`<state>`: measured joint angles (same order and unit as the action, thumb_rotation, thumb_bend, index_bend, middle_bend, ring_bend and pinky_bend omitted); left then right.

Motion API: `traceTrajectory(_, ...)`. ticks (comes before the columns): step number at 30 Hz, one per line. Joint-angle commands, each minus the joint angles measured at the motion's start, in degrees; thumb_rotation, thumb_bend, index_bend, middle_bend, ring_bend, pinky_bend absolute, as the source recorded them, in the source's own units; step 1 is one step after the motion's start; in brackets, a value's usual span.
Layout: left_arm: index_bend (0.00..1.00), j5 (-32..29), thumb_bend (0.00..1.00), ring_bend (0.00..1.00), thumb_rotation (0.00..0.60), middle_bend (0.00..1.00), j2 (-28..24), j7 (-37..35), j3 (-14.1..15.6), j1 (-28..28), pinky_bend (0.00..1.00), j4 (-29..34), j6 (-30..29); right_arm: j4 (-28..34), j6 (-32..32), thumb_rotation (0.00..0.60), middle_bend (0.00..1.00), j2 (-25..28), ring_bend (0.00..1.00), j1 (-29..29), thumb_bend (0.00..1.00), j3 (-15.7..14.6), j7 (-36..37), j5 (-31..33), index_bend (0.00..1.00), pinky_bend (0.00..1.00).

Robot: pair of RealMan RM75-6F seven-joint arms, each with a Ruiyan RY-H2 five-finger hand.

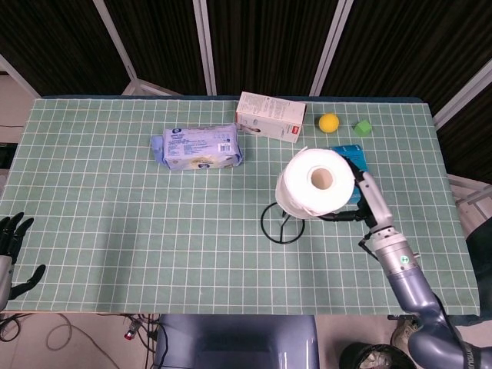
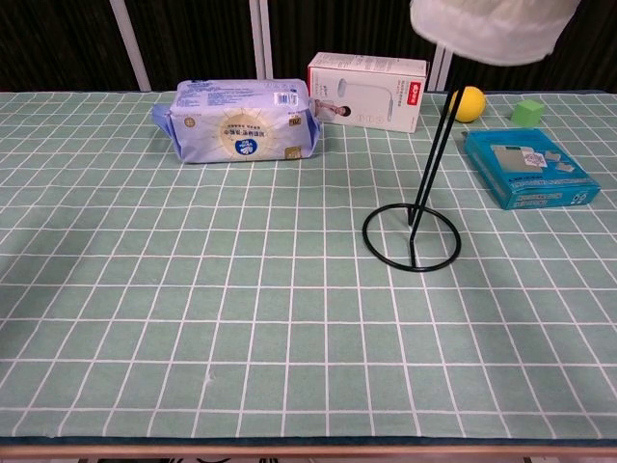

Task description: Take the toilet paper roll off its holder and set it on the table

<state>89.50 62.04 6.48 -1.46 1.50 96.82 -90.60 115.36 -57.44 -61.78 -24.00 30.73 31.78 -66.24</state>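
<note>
The white toilet paper roll (image 1: 314, 182) is up in the air, gripped from its right side by my right hand (image 1: 360, 196). In the chest view only the roll's bottom (image 2: 494, 29) shows at the top edge, above the holder's rod tip, and the hand is out of frame. The black wire holder (image 2: 415, 230) stands on the table with its ring base (image 1: 280, 224) bare and its rod leaning. My left hand (image 1: 11, 244) hangs off the table's left front edge, fingers apart and holding nothing.
A blue wipes pack (image 1: 197, 146) lies at the back left. A white and red box (image 1: 270, 117), a yellow ball (image 1: 329, 123) and a green cube (image 1: 363, 127) line the far edge. A teal box (image 2: 528, 167) lies right of the holder, under the lifted roll.
</note>
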Motion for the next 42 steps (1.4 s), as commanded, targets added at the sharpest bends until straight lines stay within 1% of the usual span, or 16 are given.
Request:
traceTrajectory(1,0.08,-0.1,0.25,0.00,0.600,0.00,-0.1,0.0,0.0,0.0,0.01,0.0,0.1,4.9,-1.6,0.600,0.33,7.1,0.42,2.1,0.00,4.5,1.5,2.4,0.40,0.19)
traceTrajectory(4,0.08,-0.1,0.25,0.00,0.600,0.00,0.0,0.1,0.0,0.0,0.01,0.1,0.1,4.9,-1.9,0.600,0.33,9.8,0.42,1.8,0.00,6.3,1.3,4.3,0.40,0.19)
traceTrajectory(6,0.08,-0.1,0.25,0.00,0.600,0.00,0.0,0.2,0.0,0.0,0.01,0.1,0.1,4.0,-1.8,0.600,0.33,11.0,0.42,1.3,0.00,6.8,0.8,5.6,0.40,0.19)
traceTrajectory(9,0.08,-0.2,0.25,0.00,0.600,0.00,0.0,0.3,0.0,-0.1,0.01,0.2,0.1,1.0,-1.0,0.600,0.33,11.7,0.42,0.5,0.00,6.5,0.2,7.4,0.40,0.17)
traceTrajectory(12,0.08,-0.2,0.25,0.00,0.600,0.00,0.0,0.3,0.0,-0.1,0.01,0.2,0.0,-2.7,1.8,0.600,0.33,12.1,0.42,0.6,0.00,5.2,3.1,7.2,0.40,0.15)
traceTrajectory(15,0.08,-0.2,0.25,0.00,0.600,0.00,-0.3,0.0,-0.1,-0.2,0.01,0.2,-0.2,-7.3,4.1,0.600,0.33,12.0,0.42,1.7,0.00,2.8,6.5,4.0,0.40,0.15)
traceTrajectory(18,0.08,-0.5,0.25,0.00,0.600,0.00,-0.5,-0.4,-0.3,-0.4,0.01,0.2,-0.6,-11.4,3.2,0.600,0.33,11.0,0.42,3.4,0.00,-0.7,7.5,-0.8,0.40,0.15)
traceTrajectory(22,0.08,-0.6,0.25,0.00,0.600,0.00,-0.6,-0.8,-0.3,-0.4,0.01,0.2,-0.5,-14.9,1.8,0.600,0.33,10.0,0.42,5.9,0.00,-5.2,10.7,-7.2,0.40,0.15)
traceTrajectory(27,0.08,-0.4,0.25,0.00,0.600,0.00,-0.6,-0.7,-0.2,-0.3,0.01,0.2,-0.2,-17.0,0.9,0.600,0.33,10.4,0.42,8.4,0.00,-10.8,15.7,-14.3,0.40,0.15)
traceTrajectory(30,0.08,-0.3,0.25,0.00,0.600,0.00,-0.6,-0.7,-0.2,-0.3,0.01,0.2,-0.3,-17.5,-0.5,0.600,0.33,10.8,0.42,9.8,0.00,-13.7,20.4,-18.6,0.40,0.15)
traceTrajectory(32,0.08,-0.3,0.25,0.00,0.600,0.00,-0.6,-0.8,-0.3,-0.3,0.01,0.2,-0.4,-17.7,-1.2,0.600,0.33,10.8,0.42,10.4,0.00,-16.3,25.0,-21.9,0.41,0.15)
traceTrajectory(35,0.08,-0.4,0.25,0.00,0.600,0.00,-0.6,-0.7,-0.3,-0.3,0.01,0.1,-0.3,-18.2,-1.4,0.600,0.33,10.0,0.42,10.4,0.00,-19.4,28.1,-25.4,0.41,0.15)
traceTrajectory(38,0.08,-0.4,0.25,0.00,0.600,0.00,-0.5,-0.6,-0.2,-0.2,0.01,0.2,0.0,-18.7,-1.6,0.600,0.33,7.8,0.42,10.1,0.00,-21.5,27.9,-27.6,0.41,0.15)
traceTrajectory(42,0.08,-0.2,0.25,0.00,0.600,0.00,-0.6,-0.9,-0.2,-0.3,0.01,0.1,-0.4,-20.4,-3.0,0.600,0.33,1.1,0.40,9.8,0.00,-24.2,25.8,-28.6,0.41,0.15)
